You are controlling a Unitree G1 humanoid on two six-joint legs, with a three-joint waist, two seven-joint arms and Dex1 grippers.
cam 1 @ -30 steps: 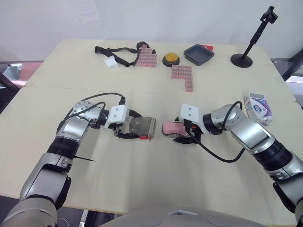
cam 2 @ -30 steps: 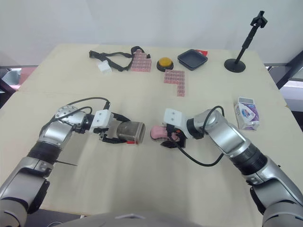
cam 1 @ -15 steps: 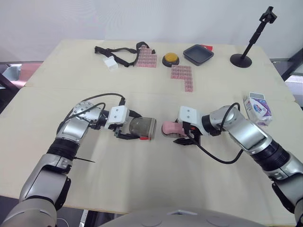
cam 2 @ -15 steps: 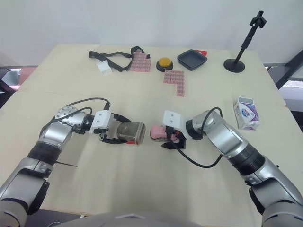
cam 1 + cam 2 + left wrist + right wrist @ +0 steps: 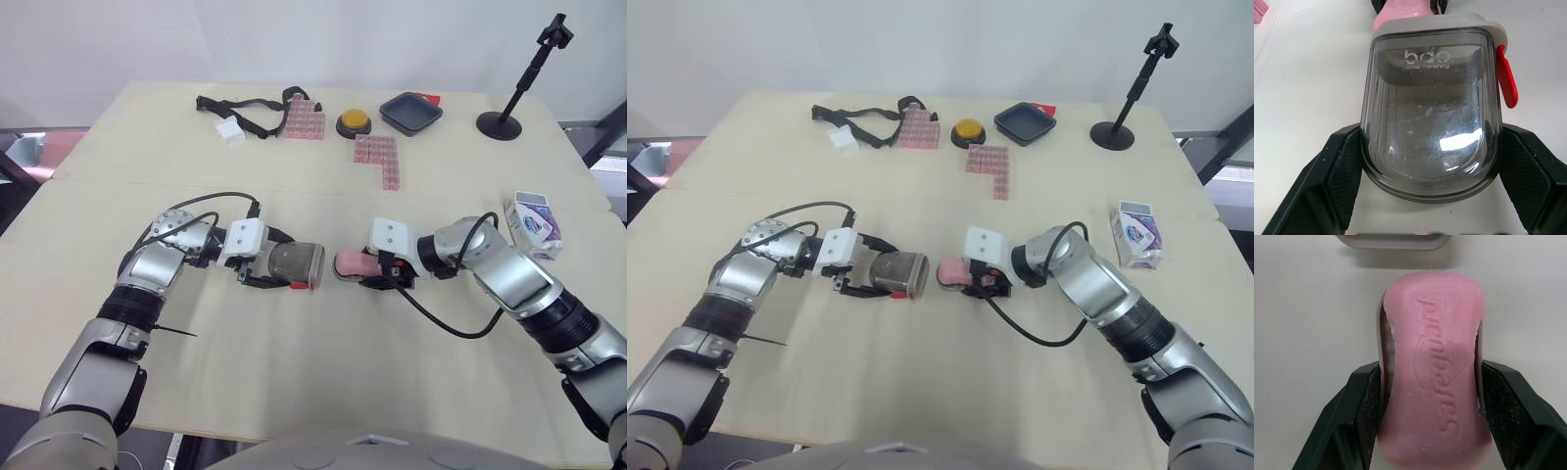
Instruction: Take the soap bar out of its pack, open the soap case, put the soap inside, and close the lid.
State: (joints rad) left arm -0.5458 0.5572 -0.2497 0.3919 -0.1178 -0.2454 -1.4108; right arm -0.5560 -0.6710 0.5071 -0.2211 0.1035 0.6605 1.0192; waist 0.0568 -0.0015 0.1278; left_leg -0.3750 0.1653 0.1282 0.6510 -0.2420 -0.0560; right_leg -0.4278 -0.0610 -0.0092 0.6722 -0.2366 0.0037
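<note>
A smoky clear soap case with a grey rim and a red clasp lies on its side just above the table, its mouth facing right. My left gripper is shut on its rounded end, fingers on both sides. A pink soap bar is held in line with that mouth, a small gap apart. My right gripper is shut on the grey tray that the soap sits in, fingers pressing the tray's long sides. The case rim shows just past the soap. The white and purple soap pack stands at the table's right edge.
Along the back of the table lie a black strap, two pink block sheets, a yellow button, a black tray and a black stand. Bare table lies in front of both grippers.
My right gripper has closed on the grey tray that the soap sits in. The left gripper and case have stayed still.
</note>
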